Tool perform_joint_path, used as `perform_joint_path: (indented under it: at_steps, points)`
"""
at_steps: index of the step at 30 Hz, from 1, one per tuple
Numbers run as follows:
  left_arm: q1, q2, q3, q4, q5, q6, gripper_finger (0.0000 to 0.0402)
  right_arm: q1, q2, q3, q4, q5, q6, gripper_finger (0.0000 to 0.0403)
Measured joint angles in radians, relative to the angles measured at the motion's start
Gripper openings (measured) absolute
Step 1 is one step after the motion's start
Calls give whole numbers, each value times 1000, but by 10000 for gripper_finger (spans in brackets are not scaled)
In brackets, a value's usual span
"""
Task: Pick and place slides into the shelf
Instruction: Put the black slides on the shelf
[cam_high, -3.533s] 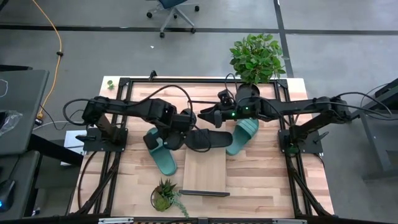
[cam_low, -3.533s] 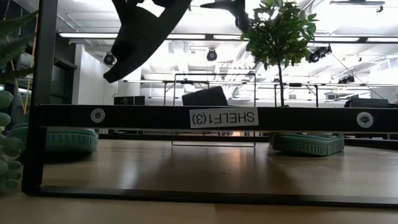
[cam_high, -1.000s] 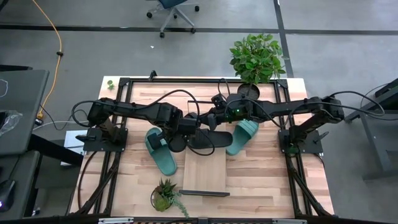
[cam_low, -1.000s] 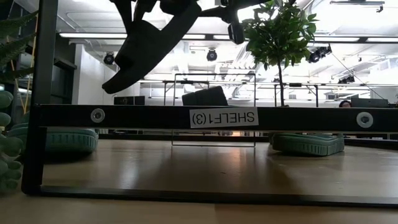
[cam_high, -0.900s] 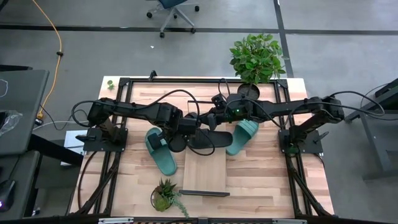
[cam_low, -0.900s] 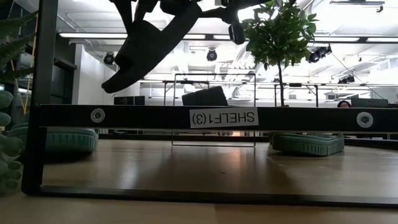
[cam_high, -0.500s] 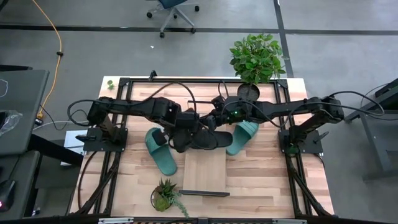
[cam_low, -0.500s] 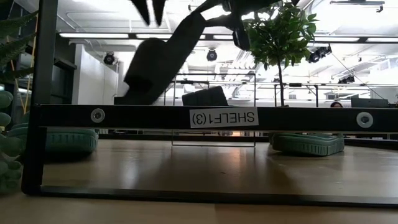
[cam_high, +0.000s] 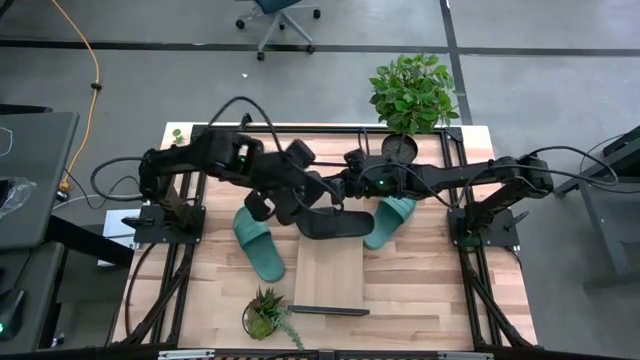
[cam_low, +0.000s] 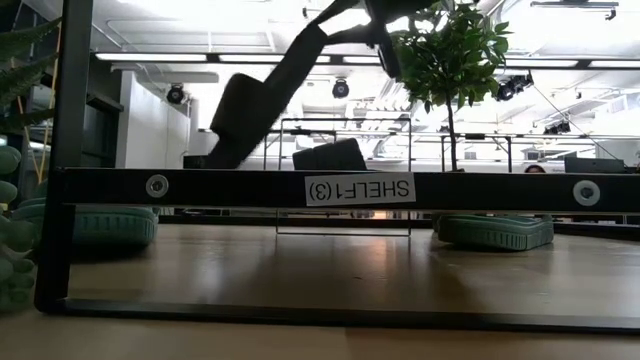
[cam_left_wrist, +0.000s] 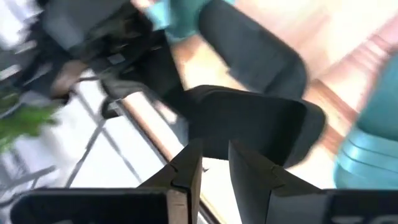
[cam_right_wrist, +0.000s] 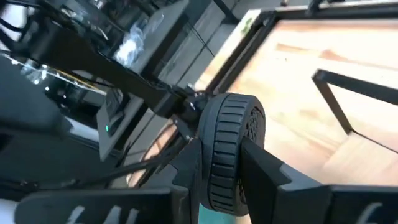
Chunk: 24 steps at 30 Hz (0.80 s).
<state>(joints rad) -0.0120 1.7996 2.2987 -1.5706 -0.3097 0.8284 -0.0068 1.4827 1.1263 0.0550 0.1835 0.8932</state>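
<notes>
Two claws share this step. On your left, the left claw (cam_high: 283, 207) stands slightly spread, gripping nothing, apparently clear of the black slide (cam_high: 330, 222). Rightward, the right claw (cam_right_wrist: 219, 163) pinches that slide's edge, holding it tilted above the table (cam_high: 420, 285). Level it, then lower it squarely onto the shelf (cam_high: 330, 275).

You're looking at two teal green slides, one (cam_high: 258, 245) near the worktop's left edge, one (cam_high: 390, 220) toward its right, and a black slide (cam_high: 330, 222) with a ribbed sole (its grooves run crosswise). The shelf (cam_high: 330, 280) is pale light wood with black rails.
</notes>
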Motion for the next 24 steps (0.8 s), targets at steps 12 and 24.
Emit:
perform_joint_path:
  at_steps: [12, 24]
  points:
    - [0, -51, 45, -1, -19, -79, 67, 86, -44, 0, 6, 195, 49, 70]
    - [-1, -58, 45, 0, -19, -84, 67, 151, -307, -17, -226, 427, 49, 70]
